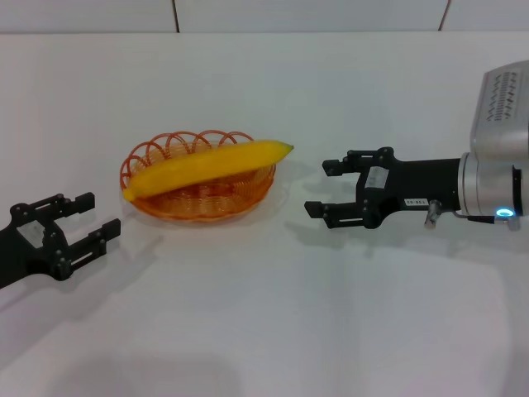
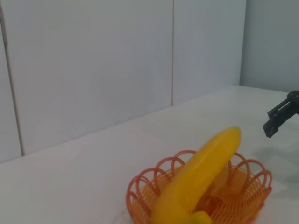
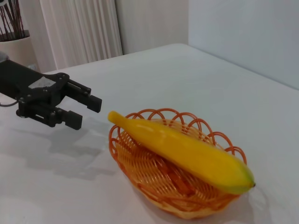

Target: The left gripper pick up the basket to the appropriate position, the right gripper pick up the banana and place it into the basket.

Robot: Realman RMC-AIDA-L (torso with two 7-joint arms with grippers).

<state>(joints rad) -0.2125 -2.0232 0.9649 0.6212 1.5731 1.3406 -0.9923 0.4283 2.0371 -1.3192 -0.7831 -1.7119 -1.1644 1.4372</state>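
Lying across the basket [image 1: 201, 184], the banana [image 1: 208, 168] spans it from rim to rim, both pointed ends poking out past the scalloped orange wire. The basket sits flat on the white counter [image 1: 264, 314], roughly midway between the two hands.

The left hand [image 1: 85, 222] rests low near the counter, a little way off from the basket, its two fingers spread apart and holding nothing. The right hand [image 1: 329, 190] hangs on the other side, just beyond the banana's greenish tip, fingers likewise parted and empty.

I would judge the banana smooth and glossy, stiff like plastic, probably light and a bit slick; a grip across its thick middle looks safer than one at the tapering ends. Since it rests on the rims instead of down in the bowl, a nudge could roll it or tip it out. The basket looks light and springy, thin looped wire that may flex, and its rim loops offer the obvious place for a finger to hook or pinch.

Open room is generous: bare counter lies on every side of the basket, and a wall stands well behind it. Neither counter edge seems close to the basket, so either hand could draw back freely without brushing anything.
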